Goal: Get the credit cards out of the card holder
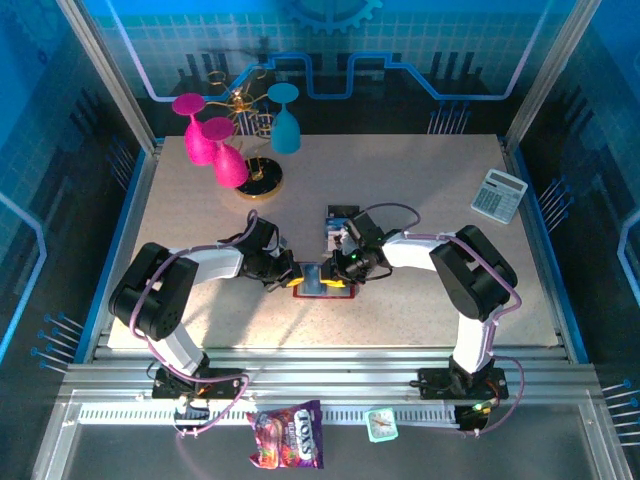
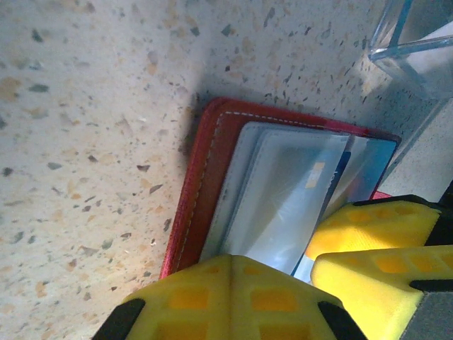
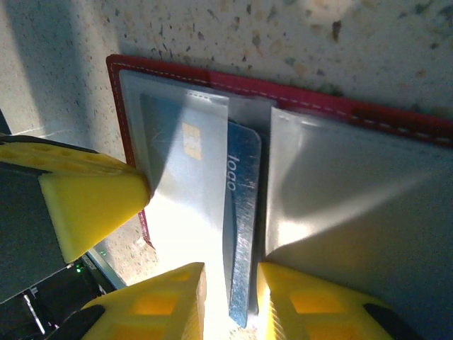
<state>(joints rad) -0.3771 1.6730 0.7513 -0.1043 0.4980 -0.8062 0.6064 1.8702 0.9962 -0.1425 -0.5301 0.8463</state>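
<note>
1. I see a speckled beige table point(image 1: 170, 220) inside blue-lit walls. Pink glasses point(image 1: 215, 150) and a blue glass point(image 1: 286, 125) stand at the upper left, and a calculator point(image 1: 498, 193) lies at the upper right.
2. The card holder point(image 1: 322, 285) lies open and flat at mid-table, lower centre of the overhead frame. Its long axis runs left to right there, with a red rim around clear sleeves.
3. A blue credit card point(image 3: 241, 212) sits in the left sleeve by the fold. Its long axis runs top to bottom of the right wrist frame, and one long strip is bare.
4. My left hand point(image 1: 290, 272) has both yellow fingers at the holder's left edge. They are shut together.
5. My right hand point(image 1: 338, 267) straddles the card with its fingers narrowly apart. One touches the card's edge and light shows beside the other.
</note>
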